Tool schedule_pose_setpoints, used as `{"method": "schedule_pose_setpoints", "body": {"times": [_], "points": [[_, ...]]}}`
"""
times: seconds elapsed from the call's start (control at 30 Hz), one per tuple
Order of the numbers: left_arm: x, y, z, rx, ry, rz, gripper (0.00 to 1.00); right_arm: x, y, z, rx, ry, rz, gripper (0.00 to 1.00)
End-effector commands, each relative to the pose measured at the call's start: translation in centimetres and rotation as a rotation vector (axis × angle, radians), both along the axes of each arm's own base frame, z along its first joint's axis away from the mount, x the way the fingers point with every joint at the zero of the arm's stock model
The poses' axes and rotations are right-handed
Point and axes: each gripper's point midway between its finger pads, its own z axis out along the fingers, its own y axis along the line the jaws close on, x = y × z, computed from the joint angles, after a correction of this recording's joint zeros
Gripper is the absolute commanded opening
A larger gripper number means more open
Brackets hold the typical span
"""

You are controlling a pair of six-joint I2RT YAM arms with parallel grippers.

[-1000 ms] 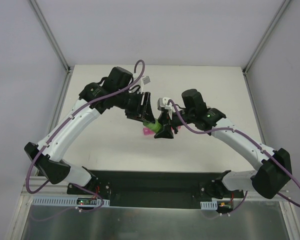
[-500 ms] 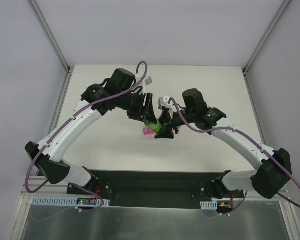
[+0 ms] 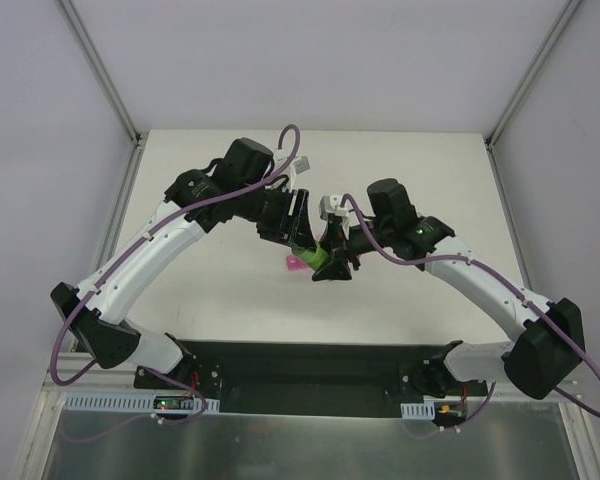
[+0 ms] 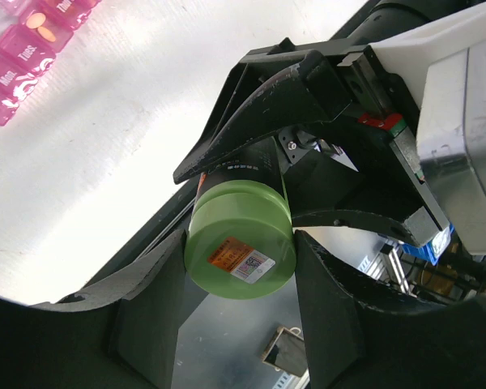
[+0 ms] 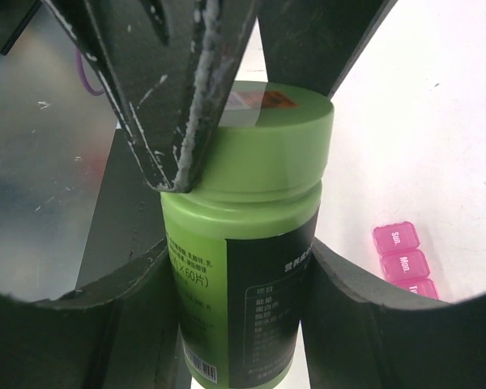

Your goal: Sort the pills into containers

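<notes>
White tabletop (image 3: 210, 300) lies well below us. My left gripper (image 4: 241, 267) clamps the green cap (image 4: 235, 223) and my right gripper (image 5: 239, 300) grips the pill bottle (image 5: 259, 267) by its body, both aloft at mid-table. I judge this to be the opening step, so next comes twisting the cap off without tipping. The pink containers (image 3: 295, 263) lie just beneath, slightly left, with bare table all around them.

A green plastic pill bottle (image 5: 245, 235), left gripper (image 4: 240, 253) on its lid, right gripper (image 5: 240, 275) round its body, bright-pink plastic compartment strip (image 3: 294, 264) just left of it.
</notes>
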Motion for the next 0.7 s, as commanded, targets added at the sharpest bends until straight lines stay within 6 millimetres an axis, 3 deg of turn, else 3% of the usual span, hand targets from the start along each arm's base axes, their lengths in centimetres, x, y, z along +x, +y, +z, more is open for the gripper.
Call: {"method": "schedule_pose_setpoints", "body": {"times": [0.0, 0.2, 0.5, 0.67], "points": [[-3.0, -1.1, 0.5, -0.061, 0.059, -0.142, 0.15, -0.5, 0.4, 5.0, 0.165, -0.179, 0.066, 0.09], [-3.7, -1.2, 0.2, -0.065, 0.044, -0.201, 0.14, -0.6, 0.6, 5.2, 0.174, -0.150, 0.077, 0.09], [-2.9, -0.1, -1.4, 0.048, -0.066, -0.151, 0.14, 0.1, 0.9, 5.3, 0.195, -0.037, 0.062, 0.09], [-3.6, 0.3, -2.4, 0.064, -0.074, -0.226, 0.15, -0.3, 0.8, 5.6, 0.208, -0.035, 0.079, 0.09]]}}
